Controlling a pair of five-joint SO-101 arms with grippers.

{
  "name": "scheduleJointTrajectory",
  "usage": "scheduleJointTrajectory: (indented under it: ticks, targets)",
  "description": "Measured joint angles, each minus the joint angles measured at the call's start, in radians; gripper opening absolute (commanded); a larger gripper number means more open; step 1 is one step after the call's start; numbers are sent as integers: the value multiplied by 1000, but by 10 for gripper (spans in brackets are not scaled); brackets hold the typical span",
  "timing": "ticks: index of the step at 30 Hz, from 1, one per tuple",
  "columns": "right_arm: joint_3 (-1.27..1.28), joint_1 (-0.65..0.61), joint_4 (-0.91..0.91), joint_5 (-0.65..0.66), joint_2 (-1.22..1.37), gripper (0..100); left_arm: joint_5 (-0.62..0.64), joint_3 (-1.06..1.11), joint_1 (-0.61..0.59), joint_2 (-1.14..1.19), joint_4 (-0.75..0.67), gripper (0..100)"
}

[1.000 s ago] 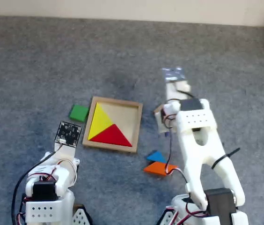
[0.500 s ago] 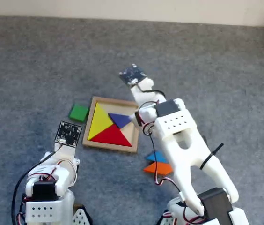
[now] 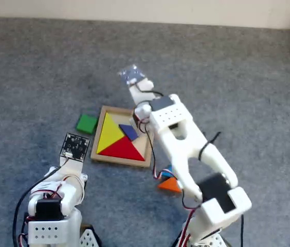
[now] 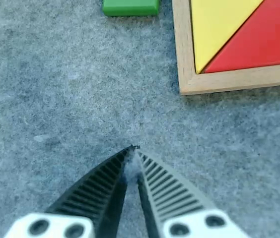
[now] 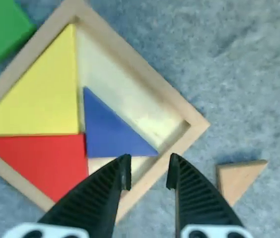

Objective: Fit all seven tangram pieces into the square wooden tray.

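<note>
Right gripper [image 5: 148, 171]: parted by a moderate gap, with nothing between the fingers [image 5: 111, 186]. Hovering over the square wooden tray [image 5: 140, 64], above the place where one corner of the dark blue triangle [image 5: 107, 134] meets the bare tray floor, close to the rim. Cannot tell whether touching the piece or only above it.

Left gripper [image 4: 131, 151]: closed, the ribbed fingers [image 4: 98, 183] meeting at their tips, nothing held. Hanging over the grey carpet [image 4: 55, 99], near one corner of the tray [image 4: 182, 49] but apart from it.

Inside the tray [image 3: 116, 160]: three pieces. Yellow triangle [image 3: 109, 133] and red triangle [image 3: 124, 149] lying flat, edge to edge, filling one half. Dark blue triangle [image 3: 128, 131] in the other half, one side against the yellow one and one corner at the red one, with bare wood around its other sides.

Outside the tray, on the carpet: green square [image 3: 87, 124] just beside the rim on the left arm's side. Orange triangle [image 3: 169, 185] and a light blue piece [image 3: 166, 171] close together, partly hidden under the right arm [image 3: 170, 128]. Pale tan triangle [image 5: 237, 178] near the tray corner, not touching it.
</note>
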Motion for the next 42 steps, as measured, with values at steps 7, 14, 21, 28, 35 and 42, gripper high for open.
scheduleJointTrajectory:
  ticks: [7, 14, 21, 28, 35, 42]
  targets:
    - [-288, -55, 180, -104, 199, 125, 0, 0, 0, 0, 0, 5]
    - [-555, -83, 361, -110, 425, 219, 0, 0, 0, 0, 0, 5]
    - [-783, -86, 494, -110, 597, 219, 0, 0, 0, 0, 0, 5]
    - [-941, -91, 606, -110, 669, 219, 0, 0, 0, 0, 0, 5]
    - [-964, -132, 629, -110, 671, 217, 0, 0, 0, 0, 0, 5]
    - [-968, -133, 611, -110, 736, 216, 0, 0, 0, 0, 0, 5]
